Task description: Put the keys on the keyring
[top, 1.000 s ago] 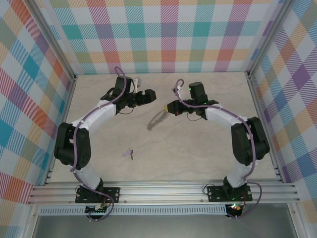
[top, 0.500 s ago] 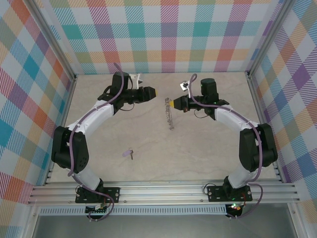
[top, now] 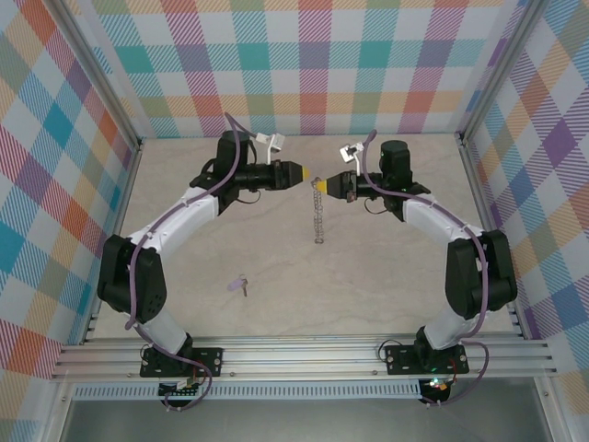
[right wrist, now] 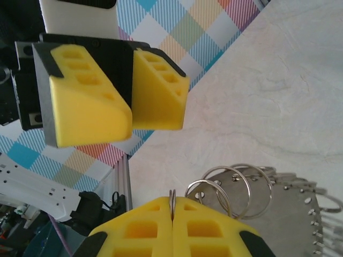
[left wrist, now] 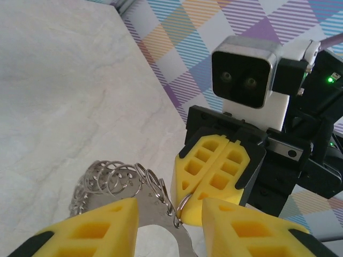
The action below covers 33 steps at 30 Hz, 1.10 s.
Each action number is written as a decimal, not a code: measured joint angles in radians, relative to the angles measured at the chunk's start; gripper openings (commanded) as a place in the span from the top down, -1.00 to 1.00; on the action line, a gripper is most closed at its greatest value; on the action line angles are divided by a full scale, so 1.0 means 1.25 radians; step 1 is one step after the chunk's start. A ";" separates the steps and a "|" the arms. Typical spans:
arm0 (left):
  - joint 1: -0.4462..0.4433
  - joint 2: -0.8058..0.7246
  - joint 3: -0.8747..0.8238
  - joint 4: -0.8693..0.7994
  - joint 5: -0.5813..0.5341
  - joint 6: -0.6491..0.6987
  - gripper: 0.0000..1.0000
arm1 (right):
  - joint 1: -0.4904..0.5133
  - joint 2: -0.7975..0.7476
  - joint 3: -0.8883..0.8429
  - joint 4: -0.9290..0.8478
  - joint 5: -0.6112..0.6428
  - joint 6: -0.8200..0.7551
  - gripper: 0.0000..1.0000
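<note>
The key [top: 242, 285] is lying flat on the table [top: 377, 285], left of centre and near the front edge, with bare surface all round it. Further back, the left hand [top: 301, 172] is hovering with its fingers partly apart, gripping nothing. Just beside it, the right hand [top: 318, 183] is pinching fully closed on the top ring of the keyring [top: 318, 217], which is dangling straight down. Open table is stretching right toward the checked wall [top: 543, 184].
</note>
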 measured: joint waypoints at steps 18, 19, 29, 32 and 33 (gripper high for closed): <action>-0.019 -0.061 -0.017 -0.024 -0.101 0.037 0.17 | 0.004 0.004 -0.002 0.070 0.014 0.062 1.00; -0.018 -0.072 -0.022 -0.030 -0.117 0.038 0.17 | 0.009 0.014 -0.002 0.074 0.017 0.065 1.00; 0.019 -0.146 -0.047 -0.060 -0.276 0.039 0.11 | 0.098 0.148 0.028 0.140 0.054 0.130 1.00; 0.024 -0.154 -0.049 -0.072 -0.307 0.038 0.09 | 0.107 0.180 0.030 0.205 0.060 0.176 1.00; 0.024 -0.154 -0.050 -0.073 -0.312 0.038 0.09 | 0.106 0.188 0.030 0.216 0.066 0.182 1.00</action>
